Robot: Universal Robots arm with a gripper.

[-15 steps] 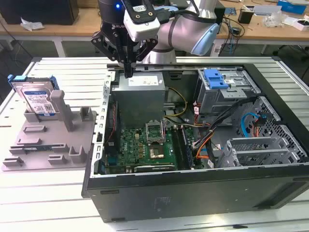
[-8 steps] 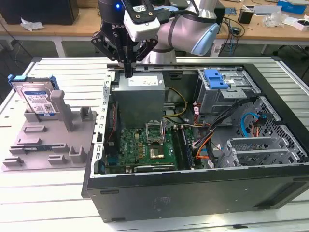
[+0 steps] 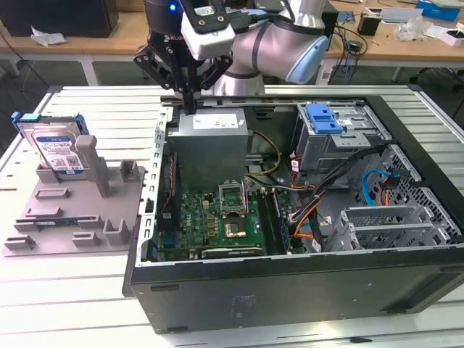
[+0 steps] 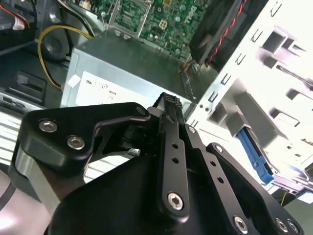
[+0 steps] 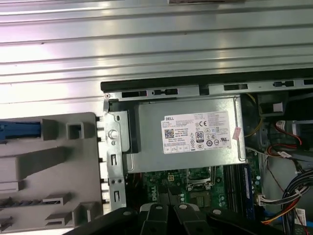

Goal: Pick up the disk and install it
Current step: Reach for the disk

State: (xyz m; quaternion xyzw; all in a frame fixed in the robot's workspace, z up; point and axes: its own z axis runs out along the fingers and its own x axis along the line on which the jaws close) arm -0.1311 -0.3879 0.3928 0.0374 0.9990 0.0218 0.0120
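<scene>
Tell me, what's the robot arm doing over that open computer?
The robot arm's gripper hangs over the open computer case, just above the grey power supply. Its fingers look shut with nothing between them. The disk it is meant to pick up stands on edge in the grey fixture plate at the exterior view's left, not yet picked up. The drive cage is on the case's other side.

White label [image 5: 195, 133] on the PSU [image 5: 146, 144], first wrist view: logo up top, rows of tiny spec print, barcodes, a row of round cert marks; too fine for me to read off. On the exterior view's left, the disk [image 3: 45, 135] has a blue-and-white label [image 3: 62, 154], its print too small to make out.
</scene>
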